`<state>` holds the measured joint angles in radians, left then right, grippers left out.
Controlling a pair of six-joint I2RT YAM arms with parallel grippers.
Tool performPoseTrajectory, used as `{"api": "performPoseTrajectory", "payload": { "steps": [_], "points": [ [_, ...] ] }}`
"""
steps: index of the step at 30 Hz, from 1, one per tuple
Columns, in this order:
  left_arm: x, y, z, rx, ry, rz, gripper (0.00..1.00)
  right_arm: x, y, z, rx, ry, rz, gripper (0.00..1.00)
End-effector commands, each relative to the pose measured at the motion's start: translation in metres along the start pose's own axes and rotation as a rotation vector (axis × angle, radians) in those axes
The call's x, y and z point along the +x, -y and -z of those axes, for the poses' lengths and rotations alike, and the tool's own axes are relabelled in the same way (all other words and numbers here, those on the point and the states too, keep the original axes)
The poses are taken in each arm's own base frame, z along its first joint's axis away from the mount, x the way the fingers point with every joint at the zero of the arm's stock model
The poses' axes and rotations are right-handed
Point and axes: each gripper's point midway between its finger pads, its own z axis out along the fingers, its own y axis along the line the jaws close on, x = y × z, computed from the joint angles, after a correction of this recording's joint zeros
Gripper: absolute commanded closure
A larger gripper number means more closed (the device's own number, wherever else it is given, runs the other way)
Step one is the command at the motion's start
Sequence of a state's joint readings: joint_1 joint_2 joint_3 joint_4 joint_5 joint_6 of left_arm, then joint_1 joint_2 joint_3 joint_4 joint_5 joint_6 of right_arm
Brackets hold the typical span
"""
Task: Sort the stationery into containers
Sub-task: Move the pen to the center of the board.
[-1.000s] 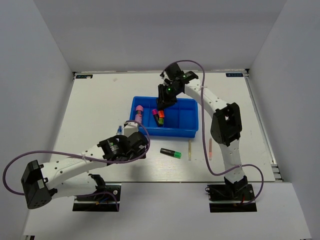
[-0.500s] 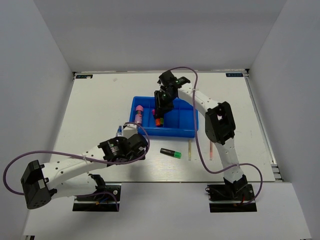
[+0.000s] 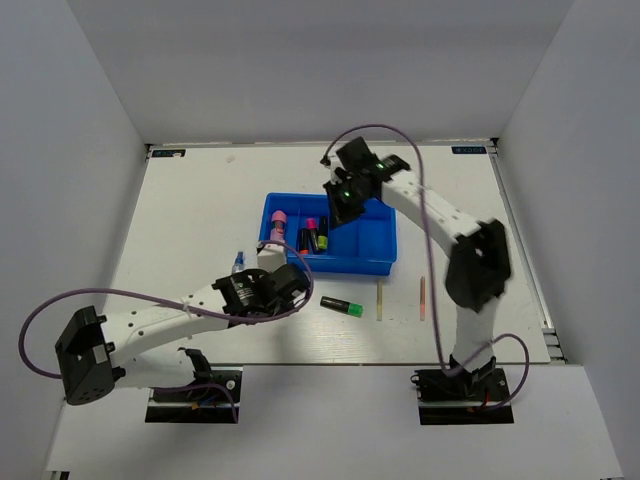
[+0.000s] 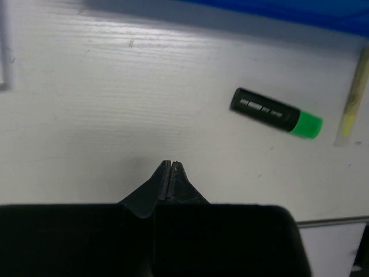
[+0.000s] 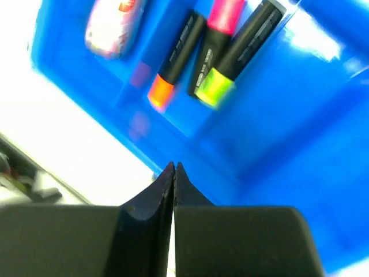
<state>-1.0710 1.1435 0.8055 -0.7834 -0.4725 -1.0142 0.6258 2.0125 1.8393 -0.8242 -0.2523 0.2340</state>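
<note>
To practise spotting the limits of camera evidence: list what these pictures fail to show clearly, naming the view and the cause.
Left wrist view: pale stick cut off by the right edge.
Right wrist view: pink object blurred, cut by the top edge.
Top view: small blue item beside the left arm, too small to identify.

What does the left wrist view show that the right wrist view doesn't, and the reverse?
Only left wrist: the green-ended highlighter and a pale stick lying on the table, plus the shut left gripper. Only right wrist: the orange-ended highlighter, pink-ended highlighter and yellow-ended highlighter side by side inside the blue tray, a pink object beside them, and the shut right gripper. Both: the blue tray and the table.
</note>
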Motion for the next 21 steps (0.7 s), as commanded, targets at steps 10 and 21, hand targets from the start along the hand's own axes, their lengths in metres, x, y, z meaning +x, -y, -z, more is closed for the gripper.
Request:
{"api": "performPoseTrajectory", "payload": {
  "steps": [10, 21],
  "points": [
    [-0.026, 0.090, -0.032, -0.140, 0.162, 0.554, 0.38, 0.141, 0.064, 0.129, 0.194, 0.201, 0.753, 0.31],
    [-0.012, 0.128, -0.051, -0.232, 0.181, 0.620, 0.25, 0.181, 0.071, 0.133, 0.182, 0.250, 0.633, 0.30]
  ]
}}
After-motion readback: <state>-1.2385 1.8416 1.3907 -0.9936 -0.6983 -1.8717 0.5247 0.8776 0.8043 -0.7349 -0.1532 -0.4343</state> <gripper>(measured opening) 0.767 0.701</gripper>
